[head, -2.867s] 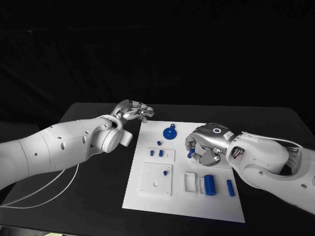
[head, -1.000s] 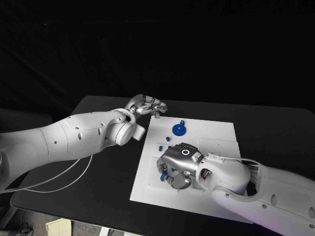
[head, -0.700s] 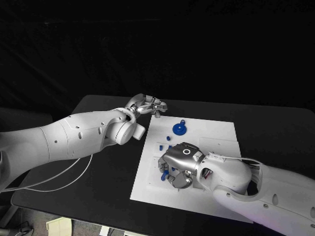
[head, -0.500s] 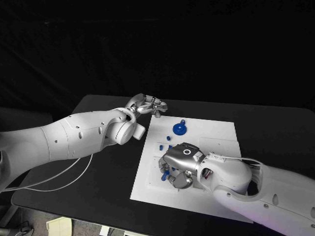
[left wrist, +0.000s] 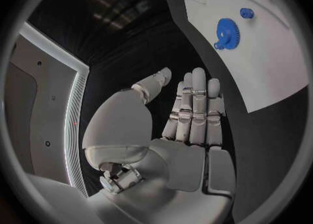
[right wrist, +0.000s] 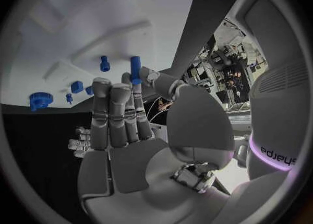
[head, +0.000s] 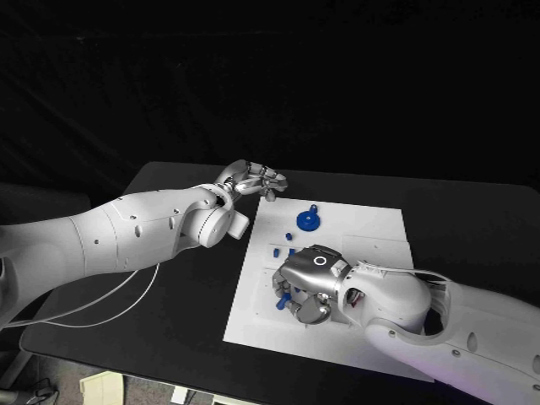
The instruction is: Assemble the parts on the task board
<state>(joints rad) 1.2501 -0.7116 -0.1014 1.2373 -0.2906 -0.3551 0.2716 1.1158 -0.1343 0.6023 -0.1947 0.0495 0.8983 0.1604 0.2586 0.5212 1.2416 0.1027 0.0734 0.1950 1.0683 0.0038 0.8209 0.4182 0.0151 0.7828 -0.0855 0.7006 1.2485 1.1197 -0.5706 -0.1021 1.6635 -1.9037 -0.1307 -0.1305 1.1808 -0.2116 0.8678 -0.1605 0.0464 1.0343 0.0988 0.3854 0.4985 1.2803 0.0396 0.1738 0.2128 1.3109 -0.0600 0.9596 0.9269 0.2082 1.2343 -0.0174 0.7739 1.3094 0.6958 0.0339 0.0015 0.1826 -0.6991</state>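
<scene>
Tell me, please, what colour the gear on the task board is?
Blue; the gear shows best in the left wrist view.

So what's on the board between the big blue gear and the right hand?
In the head view, small blue parts stand on the board between the gear and the right hand; otherwise that stretch is bare white plate.

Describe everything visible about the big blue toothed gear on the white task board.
The big blue toothed gear is a round, plastic-looking disc with fine teeth round its rim and a small blue knob jutting from one side. It lies flat on the far part of the white task board. Neither hand touches it: the left hand hovers beyond the board's corner, the right hand works nearer the robot.
</scene>
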